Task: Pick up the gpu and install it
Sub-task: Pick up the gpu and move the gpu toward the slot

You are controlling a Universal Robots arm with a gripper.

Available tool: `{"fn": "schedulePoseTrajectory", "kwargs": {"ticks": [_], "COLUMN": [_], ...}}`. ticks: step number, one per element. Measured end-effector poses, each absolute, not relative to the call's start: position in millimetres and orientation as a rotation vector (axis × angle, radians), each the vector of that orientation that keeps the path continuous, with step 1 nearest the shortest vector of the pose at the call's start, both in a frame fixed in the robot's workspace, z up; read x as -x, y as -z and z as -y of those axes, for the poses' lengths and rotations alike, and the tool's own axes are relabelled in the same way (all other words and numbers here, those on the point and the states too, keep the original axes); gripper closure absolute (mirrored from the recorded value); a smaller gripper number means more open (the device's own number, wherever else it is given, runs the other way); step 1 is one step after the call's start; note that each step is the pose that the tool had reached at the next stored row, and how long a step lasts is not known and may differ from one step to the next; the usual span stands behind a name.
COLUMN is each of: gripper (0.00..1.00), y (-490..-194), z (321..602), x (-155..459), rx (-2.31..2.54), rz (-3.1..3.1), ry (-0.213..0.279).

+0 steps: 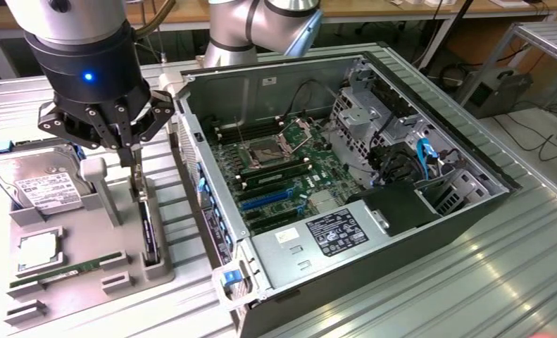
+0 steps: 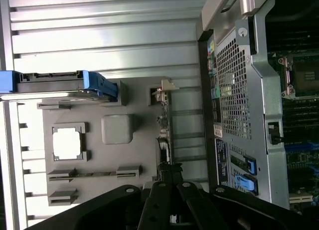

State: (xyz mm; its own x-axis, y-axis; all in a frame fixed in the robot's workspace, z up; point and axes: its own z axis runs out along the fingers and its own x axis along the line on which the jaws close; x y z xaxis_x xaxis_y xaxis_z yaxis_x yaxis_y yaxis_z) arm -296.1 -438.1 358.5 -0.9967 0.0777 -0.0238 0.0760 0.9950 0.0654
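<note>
The gpu (image 1: 146, 218) is a thin dark card standing on edge in a slot of the grey holder tray (image 1: 76, 229), just beside the open computer case (image 1: 419, 120). My gripper (image 1: 128, 160) hangs straight over the card's far end with its fingers drawn together above the card's upper edge. In the wrist view the gpu (image 2: 163, 135) runs away from the black fingers (image 2: 158, 200), and my gripper (image 2: 168, 182) is shut where they meet above its edge. The card still sits in the tray. Blue expansion slots (image 1: 264, 201) lie on the motherboard inside the case.
On the tray (image 2: 99, 155) sit a silver hard drive (image 1: 39, 183) with a white label, a square processor chip (image 1: 36, 250) and a green memory stick (image 1: 67, 273). The case wall (image 2: 239, 90) stands close beside the gpu. The base is a ribbed metal table (image 1: 466, 267).
</note>
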Motion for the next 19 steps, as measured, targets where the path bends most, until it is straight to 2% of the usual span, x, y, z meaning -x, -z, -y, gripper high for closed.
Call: {"fn": "schedulePoseTrajectory", "kwargs": {"ticks": [2,3,4,5,6,8,14,19], "gripper": [0.89,0.76,0.76,0.70,0.70,0.58,0.58,0.58], "y": [-358.5,-358.5,-358.5,-358.5,-358.2,-355.1,-342.8,-321.0], "z": [438.1,438.1,438.1,438.1,438.1,438.1,440.6,451.4], "x": [296.1,296.1,296.1,296.1,296.1,296.2,297.4,297.9], "rx": [-0.120,-0.120,-0.120,-0.120,-0.120,-0.120,-0.120,-0.120], "rz": [-3.111,-3.111,-3.111,-3.111,-3.111,-3.111,-3.111,-3.112], "ry": [-0.100,-0.100,-0.100,-0.100,-0.100,-0.099,-0.099,-0.099]}}
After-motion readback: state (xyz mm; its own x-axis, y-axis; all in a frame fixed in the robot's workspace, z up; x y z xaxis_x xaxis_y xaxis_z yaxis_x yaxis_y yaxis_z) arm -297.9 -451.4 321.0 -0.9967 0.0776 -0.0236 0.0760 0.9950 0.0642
